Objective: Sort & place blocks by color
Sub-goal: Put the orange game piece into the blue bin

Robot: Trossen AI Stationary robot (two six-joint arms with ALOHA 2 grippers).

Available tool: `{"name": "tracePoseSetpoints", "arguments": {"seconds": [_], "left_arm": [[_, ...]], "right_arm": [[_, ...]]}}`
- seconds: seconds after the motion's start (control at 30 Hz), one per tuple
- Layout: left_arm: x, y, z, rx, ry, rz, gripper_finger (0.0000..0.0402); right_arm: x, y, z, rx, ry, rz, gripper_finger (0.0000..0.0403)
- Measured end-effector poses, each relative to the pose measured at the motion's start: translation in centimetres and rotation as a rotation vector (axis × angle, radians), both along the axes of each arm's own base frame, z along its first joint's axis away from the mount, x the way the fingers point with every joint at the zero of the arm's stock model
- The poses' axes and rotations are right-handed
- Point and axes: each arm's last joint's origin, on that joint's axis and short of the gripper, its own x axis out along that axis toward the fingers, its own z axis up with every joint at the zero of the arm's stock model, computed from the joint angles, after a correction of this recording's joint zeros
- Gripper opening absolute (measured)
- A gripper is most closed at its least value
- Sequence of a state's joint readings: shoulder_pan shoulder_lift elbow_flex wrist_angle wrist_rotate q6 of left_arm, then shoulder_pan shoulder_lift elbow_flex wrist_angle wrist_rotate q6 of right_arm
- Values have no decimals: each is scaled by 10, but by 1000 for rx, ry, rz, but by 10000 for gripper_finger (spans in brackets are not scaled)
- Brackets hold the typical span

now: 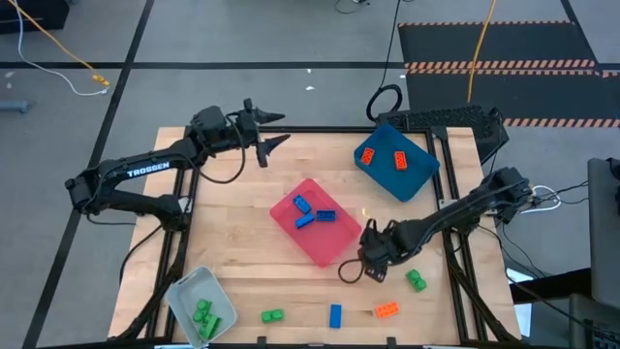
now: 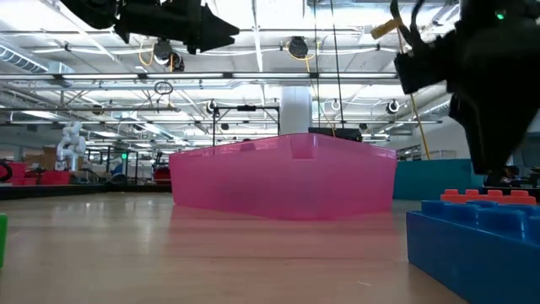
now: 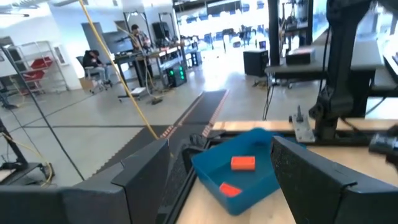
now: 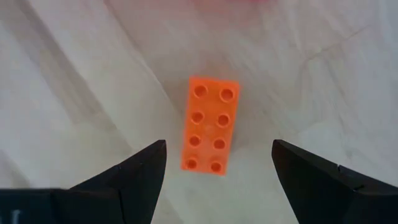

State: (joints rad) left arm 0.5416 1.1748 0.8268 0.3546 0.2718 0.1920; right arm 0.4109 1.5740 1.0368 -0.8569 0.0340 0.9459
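From above, the right gripper (image 1: 374, 274) hangs near the table's (image 1: 242, 223) front edge beside the pink tray (image 1: 334, 242), while the left gripper (image 1: 274, 133) waits at the far edge. Both stand wide open, holding nothing. The right wrist view shows an orange block (image 4: 211, 124) lying on the wood just beyond the spread fingers (image 4: 134, 174), apart from them.

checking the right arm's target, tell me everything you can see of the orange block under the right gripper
The orange block is a small plastic toy brick, glossy, with eight round studs in two rows of four. It lies flat, studs up, on the pale wooden table, near the pink tray. The right gripper hangs above it, open, fingers to either side and not touching it. Nothing else touches the block.
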Motion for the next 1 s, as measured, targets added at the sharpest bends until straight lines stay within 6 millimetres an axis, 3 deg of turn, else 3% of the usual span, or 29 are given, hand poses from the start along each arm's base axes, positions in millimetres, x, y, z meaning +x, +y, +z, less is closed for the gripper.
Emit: {"name": "tracePoseSetpoints", "arguments": {"seconds": [0.2, 0.63, 0.77, 0.93, 1.0], "left_arm": [[1, -1, 2, -9, -20, -6, 278], [1, -2, 1, -17, -12, -8, 278], [1, -2, 1, -17, -12, -9, 278], [1, -2, 1, -6, -9, -8, 278], [1, -2, 1, -6, -10, -8, 278]], "right_arm": [[1, 7, -18, -57, 69, 71, 286], [-8, 5, -43, -43, 49, 49, 275], [-8, 4, -44, -49, 50, 65, 233], [-9, 5, -44, -88, 42, 83, 131], [-12, 3, -42, -96, 53, 78, 131]]}}
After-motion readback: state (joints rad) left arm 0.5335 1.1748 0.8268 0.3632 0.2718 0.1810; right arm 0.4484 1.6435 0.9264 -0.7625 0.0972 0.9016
